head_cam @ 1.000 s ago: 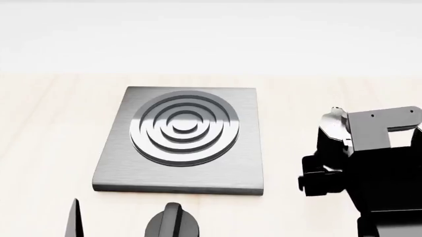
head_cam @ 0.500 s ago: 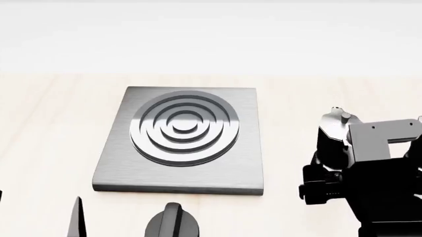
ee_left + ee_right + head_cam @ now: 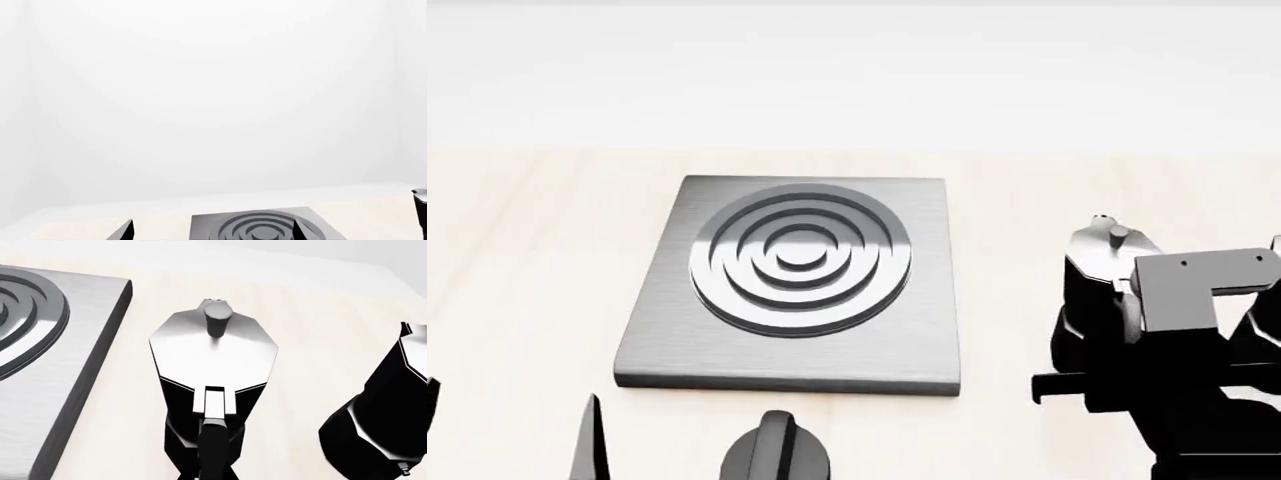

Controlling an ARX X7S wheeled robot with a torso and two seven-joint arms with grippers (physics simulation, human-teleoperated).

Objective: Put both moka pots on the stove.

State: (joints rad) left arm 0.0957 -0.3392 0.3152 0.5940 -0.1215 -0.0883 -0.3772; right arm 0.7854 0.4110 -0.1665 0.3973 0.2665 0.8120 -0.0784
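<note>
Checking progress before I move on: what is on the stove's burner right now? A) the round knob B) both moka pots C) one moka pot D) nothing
D: in the head view the stove has bare burner rings, and the right wrist view shows both moka pots standing on the table beside it.

Right arm point(image 3: 1208, 340): low at the head view's right edge, wrist bracket uppermost, gripper hidden beneath it; jaw state not determinable. Left gripper point(image 3: 507, 440): two dark fingertips spread apart, nothing between them.
</note>
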